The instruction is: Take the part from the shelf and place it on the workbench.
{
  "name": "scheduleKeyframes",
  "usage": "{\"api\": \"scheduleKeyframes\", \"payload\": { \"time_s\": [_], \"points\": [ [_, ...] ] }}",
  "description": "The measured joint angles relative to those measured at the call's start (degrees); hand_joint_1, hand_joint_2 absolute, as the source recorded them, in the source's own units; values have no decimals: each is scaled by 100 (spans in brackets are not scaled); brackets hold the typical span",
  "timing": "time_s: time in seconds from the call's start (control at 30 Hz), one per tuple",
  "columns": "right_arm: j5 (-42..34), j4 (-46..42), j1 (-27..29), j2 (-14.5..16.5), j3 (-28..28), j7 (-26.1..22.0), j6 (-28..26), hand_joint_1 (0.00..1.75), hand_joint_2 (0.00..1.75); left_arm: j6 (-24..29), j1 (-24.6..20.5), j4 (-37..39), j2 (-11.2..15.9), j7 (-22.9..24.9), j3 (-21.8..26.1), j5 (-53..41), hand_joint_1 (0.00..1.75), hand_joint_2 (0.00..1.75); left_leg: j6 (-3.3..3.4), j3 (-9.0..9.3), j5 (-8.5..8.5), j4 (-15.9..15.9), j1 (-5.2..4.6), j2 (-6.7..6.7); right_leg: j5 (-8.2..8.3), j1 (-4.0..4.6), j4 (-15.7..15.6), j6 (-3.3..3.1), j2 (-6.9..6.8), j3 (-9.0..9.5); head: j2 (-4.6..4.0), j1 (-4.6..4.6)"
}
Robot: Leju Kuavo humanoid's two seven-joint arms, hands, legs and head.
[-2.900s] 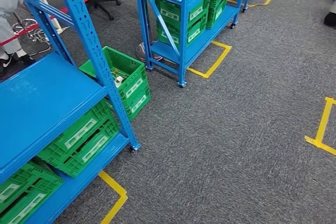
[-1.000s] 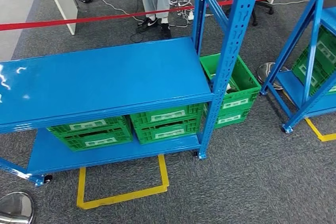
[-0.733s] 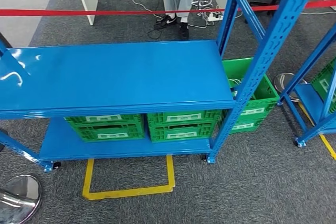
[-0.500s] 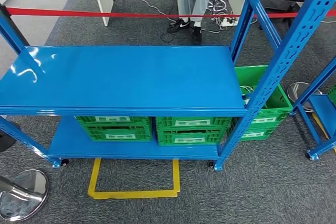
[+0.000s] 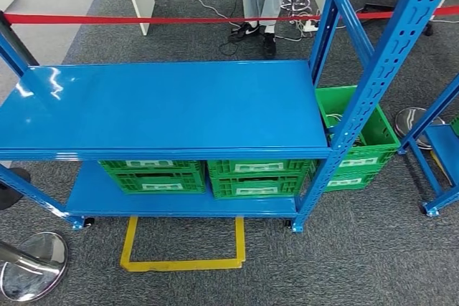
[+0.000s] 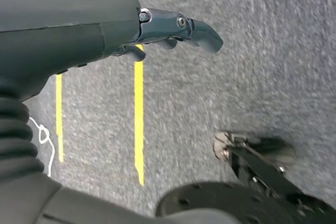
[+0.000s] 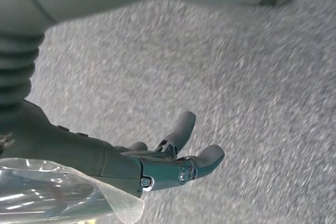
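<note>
Four green crates (image 5: 206, 177) sit on the blue shelf's (image 5: 162, 105) lower level in the head view, two more stacked (image 5: 363, 141) on the carpet just right of it. No part can be made out. Left wrist view: left hand (image 6: 158, 30) hangs over carpet, fingers extended, holding nothing. Right wrist view: right hand (image 7: 166, 161) likewise loose and empty, clear plastic (image 7: 51, 192) beside it.

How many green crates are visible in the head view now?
At least 6: two stacked on the bottom shelf at left, two stacked beside them, and one open crate stacked on another on the floor past the blue shelf's right post.
</note>
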Motion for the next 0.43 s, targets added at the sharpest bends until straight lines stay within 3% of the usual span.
{"api": "scheduleKeyframes", "payload": {
  "time_s": [0.1,0.43],
  "points": [
    [-366,219,-66,-85,197,-24,-26,0,0,30,-112,224,100,-24,-144,271,0,0,-42,0,2,-3,4,0,3,1,1,-5,1,7,0,2],
    [-1498,1015,-287,-436,907,-93,-110,0,0,129,-491,1057,490,-150,-629,1119,0,0,-48,3,0,-3,-3,0,14,-10,-35,4,1,37,0,3]
  ]
}}
